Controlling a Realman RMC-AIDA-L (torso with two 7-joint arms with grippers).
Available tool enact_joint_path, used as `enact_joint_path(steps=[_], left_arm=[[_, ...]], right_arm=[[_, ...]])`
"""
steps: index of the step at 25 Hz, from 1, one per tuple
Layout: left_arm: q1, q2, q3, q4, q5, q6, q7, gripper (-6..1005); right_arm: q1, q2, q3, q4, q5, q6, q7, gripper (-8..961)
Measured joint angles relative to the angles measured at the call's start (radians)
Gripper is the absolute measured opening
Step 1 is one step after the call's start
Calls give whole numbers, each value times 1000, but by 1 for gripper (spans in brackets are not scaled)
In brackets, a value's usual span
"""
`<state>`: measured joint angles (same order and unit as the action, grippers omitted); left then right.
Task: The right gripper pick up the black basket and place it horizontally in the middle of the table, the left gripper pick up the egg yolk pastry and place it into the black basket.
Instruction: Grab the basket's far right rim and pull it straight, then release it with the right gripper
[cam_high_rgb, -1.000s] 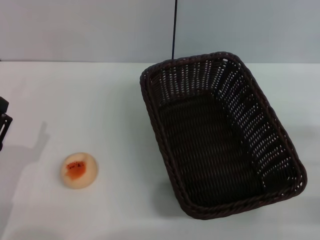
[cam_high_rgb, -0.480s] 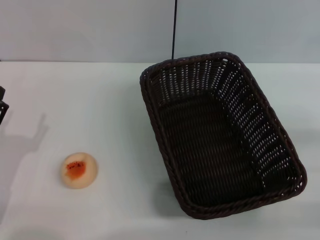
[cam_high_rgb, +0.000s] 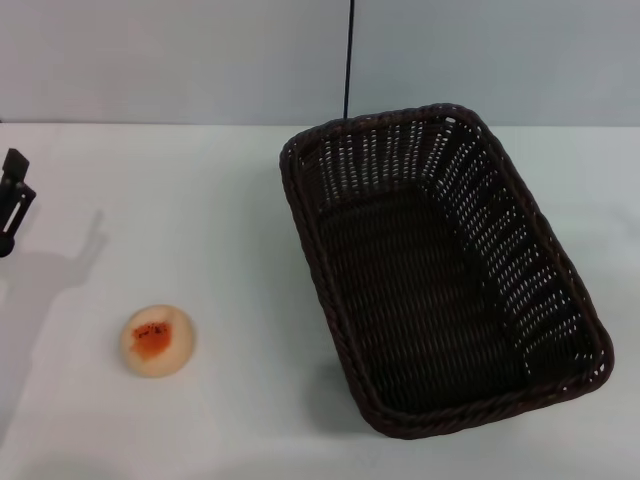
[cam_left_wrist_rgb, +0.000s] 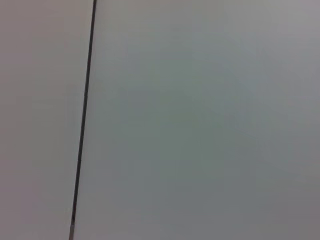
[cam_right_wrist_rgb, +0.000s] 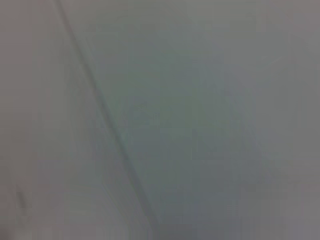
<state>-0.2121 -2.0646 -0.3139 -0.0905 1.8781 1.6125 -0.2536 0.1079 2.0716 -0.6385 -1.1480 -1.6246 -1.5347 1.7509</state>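
The black basket (cam_high_rgb: 440, 270) lies on the white table (cam_high_rgb: 220, 220) right of centre, its long side running slantwise from the far middle to the near right; it is empty. The egg yolk pastry (cam_high_rgb: 158, 340) sits on the table at the near left, well apart from the basket. My left gripper (cam_high_rgb: 14, 200) shows only as a black tip at the left edge of the head view, above the table and farther back than the pastry. The right gripper is out of view. Both wrist views show grey wall crossed by a dark line.
A thin black vertical line (cam_high_rgb: 348, 60) runs down the grey wall behind the basket and also shows in the left wrist view (cam_left_wrist_rgb: 85, 115). The table's far edge (cam_high_rgb: 150, 124) meets the wall.
My left gripper's tip has moved up and a little to the right at the left edge of the head view. The basket and the pastry have not moved.
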Motion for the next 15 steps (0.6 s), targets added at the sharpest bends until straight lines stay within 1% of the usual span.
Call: enact_joint_path(steps=[1,2,3,5,6,7,8,10,11,12,13,15], left_arm=[[0,0,0,0,0,-5,1,840],[1,0,0,0,-1,-12,1,839],[1,0,0,0,-1,-12,1,839],[4,0,0,0,-2,-16,1,839],[5,0,-1,0,-2,-23,2,839],[5,0,0,0,-1,-40,2,839],[5,0,0,0,-1,-40,2,839],[5,0,1,0,1,-51,3,839],[4,0,1,0,1,-55,3,839],[3,0,0,7,0,-61,3,839],[3,0,0,7,0,-61,3,839],[0,0,-1,15,-1,-63,3,839]], right_arm=[[22,0,1,-66,-84,-20,93,781],[72,-5,2,-183,-242,-68,272,781],[72,-5,2,-183,-242,-68,272,780],[133,-15,4,-275,-380,-132,422,779],[171,-24,5,-313,-449,-170,494,778],[247,-48,3,-355,-559,-239,604,777],[247,-48,3,-355,-559,-239,604,777],[326,-82,-2,-345,-632,-305,692,776],[364,-100,-6,-324,-655,-336,723,775],[424,-123,-8,-275,-685,-375,765,774],[424,-123,-8,-275,-685,-375,765,774],[472,-136,-11,-228,-719,-387,810,772]])
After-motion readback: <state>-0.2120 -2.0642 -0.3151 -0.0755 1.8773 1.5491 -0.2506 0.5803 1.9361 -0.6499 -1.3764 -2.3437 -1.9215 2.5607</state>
